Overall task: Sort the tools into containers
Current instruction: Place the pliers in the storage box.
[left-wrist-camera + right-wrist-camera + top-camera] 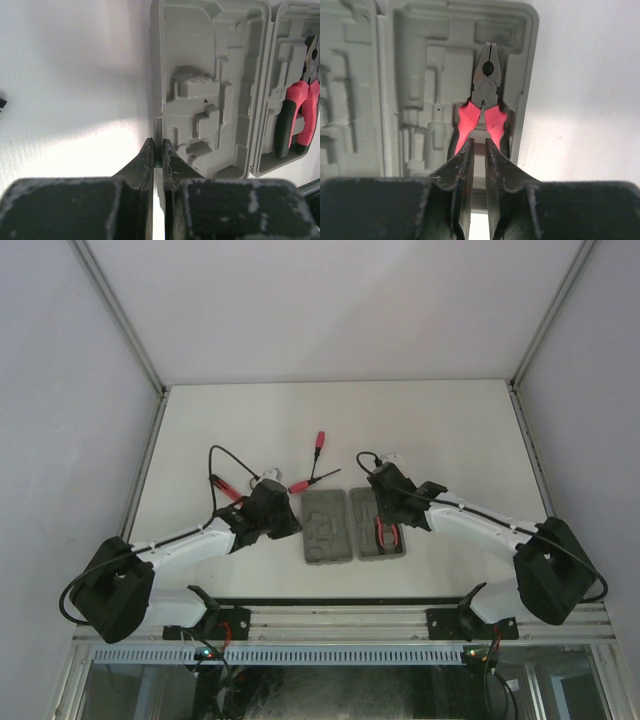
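Note:
Two grey containers lie side by side, the left one (326,530) (200,50) and the right one (362,540) (440,45). Red-and-black pliers (386,533) (487,90) (295,115) lie in a recess of the right container. My left gripper (290,523) (158,147) is shut on the left container's outer rim. Over the pliers sits my right gripper (392,515) (479,145), jaws nearly together with nothing between them. Two screwdrivers lie on the table beyond the containers: one (319,444) at the back, one (312,480) by the left container; another red tool lies further left.
The white table (450,430) ends at grey walls left, right and back. A black cable (215,455) loops above the left arm. A metal rail (340,620) runs along the near edge between the arm bases.

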Available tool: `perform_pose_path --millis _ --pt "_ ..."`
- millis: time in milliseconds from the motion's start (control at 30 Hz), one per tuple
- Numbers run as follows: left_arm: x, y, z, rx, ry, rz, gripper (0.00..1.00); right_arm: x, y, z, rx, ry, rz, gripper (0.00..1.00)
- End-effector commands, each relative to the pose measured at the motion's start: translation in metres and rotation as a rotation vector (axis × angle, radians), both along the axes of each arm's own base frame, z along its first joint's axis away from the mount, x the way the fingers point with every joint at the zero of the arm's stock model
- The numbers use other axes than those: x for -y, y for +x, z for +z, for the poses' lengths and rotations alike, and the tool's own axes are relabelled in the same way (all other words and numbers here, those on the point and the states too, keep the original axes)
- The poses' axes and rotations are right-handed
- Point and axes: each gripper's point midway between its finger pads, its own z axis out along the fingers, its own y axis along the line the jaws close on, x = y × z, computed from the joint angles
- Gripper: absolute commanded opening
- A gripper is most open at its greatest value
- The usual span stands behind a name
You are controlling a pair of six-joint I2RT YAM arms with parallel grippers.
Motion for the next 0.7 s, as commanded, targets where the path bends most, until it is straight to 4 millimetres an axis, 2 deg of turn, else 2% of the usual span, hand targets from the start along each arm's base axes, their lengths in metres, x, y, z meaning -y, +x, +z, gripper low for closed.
perform_pose_path --millis 0,133,367,667 --pt "0.0 0.009 0.016 0.044 -0.024 0.028 0.0 -0.002 0.011 0.032 0.099 0.041 -0.01 0.15" --pt "0.0 0.009 0.016 0.043 -0.023 0.029 0.0 0.007 0.006 0.023 0.057 0.006 -0.027 0.19" --pt "0.001 0.009 0.016 0.043 -0.024 0.028 0.0 0.008 -0.004 0.002 -0.035 -0.023 -0.011 0.22" --pt "0.001 0.009 0.016 0.041 -0.026 0.028 0.0 0.012 -0.003 -0.014 -0.078 -0.064 -0.009 0.12"
